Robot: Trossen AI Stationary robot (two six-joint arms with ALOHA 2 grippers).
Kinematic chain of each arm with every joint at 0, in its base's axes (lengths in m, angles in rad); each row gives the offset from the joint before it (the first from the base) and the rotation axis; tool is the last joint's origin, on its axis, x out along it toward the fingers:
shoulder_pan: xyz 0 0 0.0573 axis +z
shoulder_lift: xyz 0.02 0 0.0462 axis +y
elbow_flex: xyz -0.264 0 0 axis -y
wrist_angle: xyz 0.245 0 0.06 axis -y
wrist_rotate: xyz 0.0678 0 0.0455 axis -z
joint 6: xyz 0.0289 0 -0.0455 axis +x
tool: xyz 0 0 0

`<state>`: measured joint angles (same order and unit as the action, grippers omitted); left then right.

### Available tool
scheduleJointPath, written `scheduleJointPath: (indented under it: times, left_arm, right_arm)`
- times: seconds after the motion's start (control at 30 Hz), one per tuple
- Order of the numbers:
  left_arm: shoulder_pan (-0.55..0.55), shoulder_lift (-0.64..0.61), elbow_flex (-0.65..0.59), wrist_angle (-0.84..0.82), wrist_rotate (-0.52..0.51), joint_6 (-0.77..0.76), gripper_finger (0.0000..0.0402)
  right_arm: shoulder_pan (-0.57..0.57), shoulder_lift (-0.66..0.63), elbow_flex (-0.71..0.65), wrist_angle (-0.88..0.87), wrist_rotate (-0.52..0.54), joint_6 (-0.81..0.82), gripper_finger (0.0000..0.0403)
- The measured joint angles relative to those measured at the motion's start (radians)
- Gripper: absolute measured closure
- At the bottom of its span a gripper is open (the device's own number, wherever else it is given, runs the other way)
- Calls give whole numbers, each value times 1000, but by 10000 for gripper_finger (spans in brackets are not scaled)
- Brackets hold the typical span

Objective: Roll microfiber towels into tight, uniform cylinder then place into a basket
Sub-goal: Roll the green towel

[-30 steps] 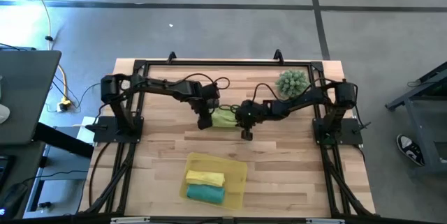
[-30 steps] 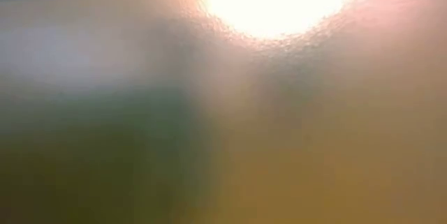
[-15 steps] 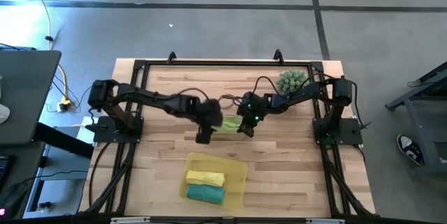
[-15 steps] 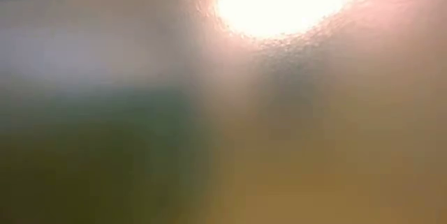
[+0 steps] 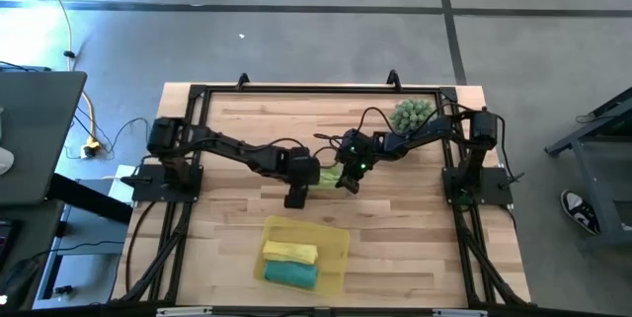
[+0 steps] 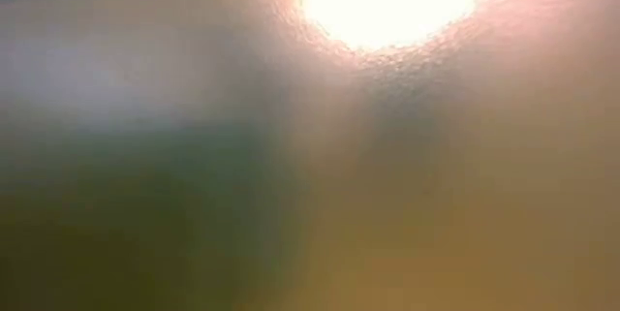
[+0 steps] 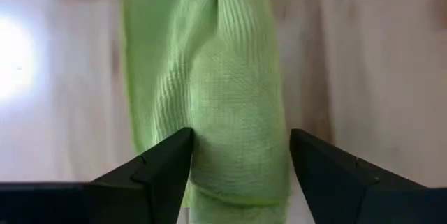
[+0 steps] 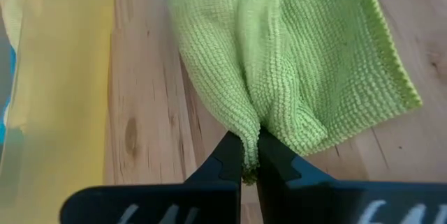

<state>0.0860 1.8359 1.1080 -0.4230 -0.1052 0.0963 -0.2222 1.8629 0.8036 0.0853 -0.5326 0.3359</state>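
Lime towel point(image 8: 279, 56) bunched, ribbed: my right gripper point(image 8: 250, 155) pinches its fold, left gripper point(image 7: 237, 161) straddles it wide; low view only glare.

Your low view gives you only glare and blur, nothing on the table can be told. From above, the lime green towel point(image 5: 323, 173) is mostly covered by both arms. In the left wrist view its near end drops past the picture's edge; the right wrist view crops the basket point(image 8: 66, 77) at the side
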Motion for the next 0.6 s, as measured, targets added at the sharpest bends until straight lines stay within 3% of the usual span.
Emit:
scheduleJointPath:
  times: [0.13, 0.23, 0.47, 0.6]
  left_arm:
    - [0, 54, 0, -18, -5, 2, 175]
    - [-2, 71, 4, -22, 0, -13, 200]
    - [3, 83, 4, -19, 39, -14, 321]
    - [35, 83, 3, -22, 133, -15, 387]
  right_arm:
    - [0, 0, 0, 1, 0, 0, 402]
    - [0, 0, 0, 2, 0, 0, 402]
    - [0, 0, 0, 2, 1, -10, 402]
    - [0, -2, 0, 2, 3, -70, 379]
